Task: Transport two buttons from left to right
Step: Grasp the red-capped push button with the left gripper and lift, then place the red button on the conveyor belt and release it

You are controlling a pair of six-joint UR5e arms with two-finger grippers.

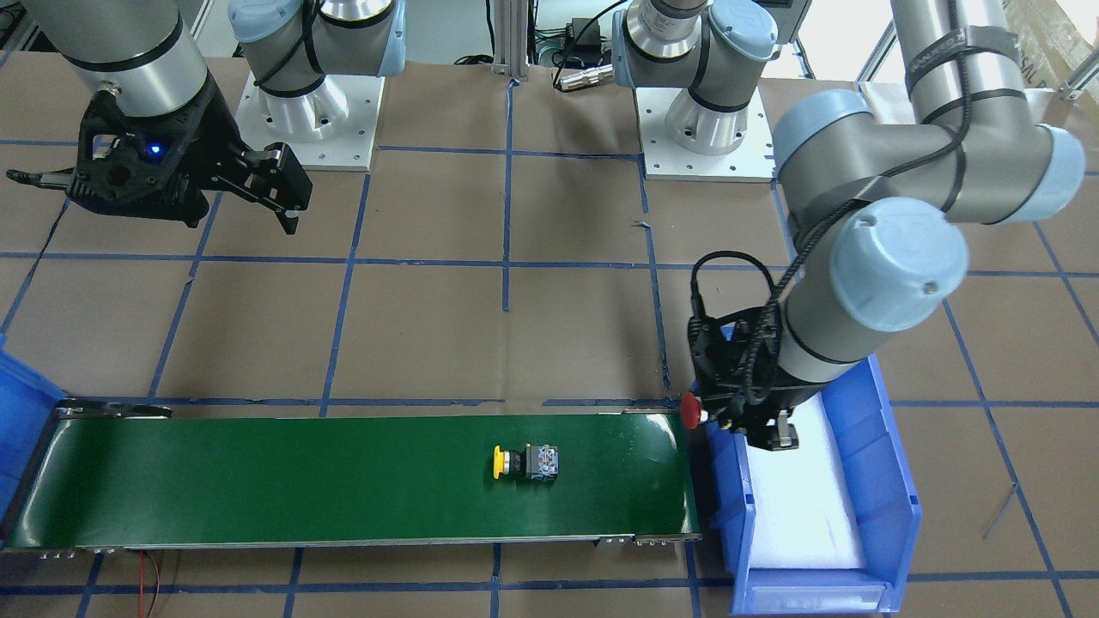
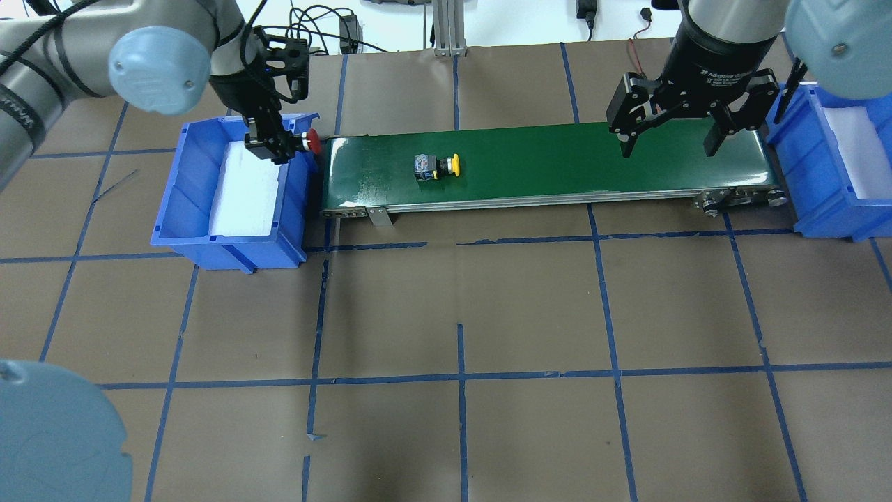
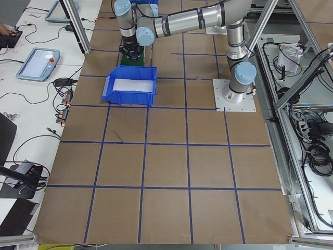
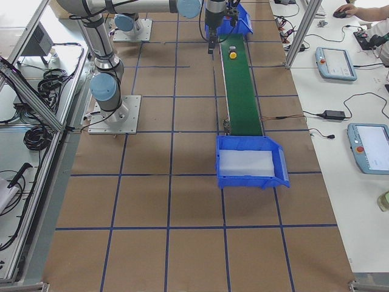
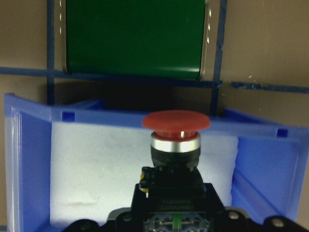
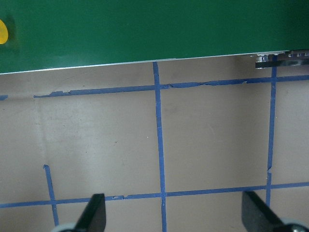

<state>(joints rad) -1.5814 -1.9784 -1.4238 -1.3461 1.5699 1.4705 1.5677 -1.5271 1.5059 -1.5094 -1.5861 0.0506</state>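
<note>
Silver-grey arms (image 1: 944,60) with pale blue joint caps (image 1: 897,266), white base plates (image 1: 361,120), black fingers (image 1: 288,184).

The yellow button (image 2: 437,166) lies on its side on the green belt (image 2: 557,157), nearer the belt's left end. Its yellow cap points toward the robot's right, and its black body ends in a greyish block (small coloured marks show on the end face). The red button (image 5: 176,140) is off the belt, clamped by its black body in the left pincer (image 2: 280,145). It is held level over the wall of the blue bin (image 2: 182,209) next to the belt's end. Its red mushroom cap, backed by a silver ring, points at the belt.
</note>
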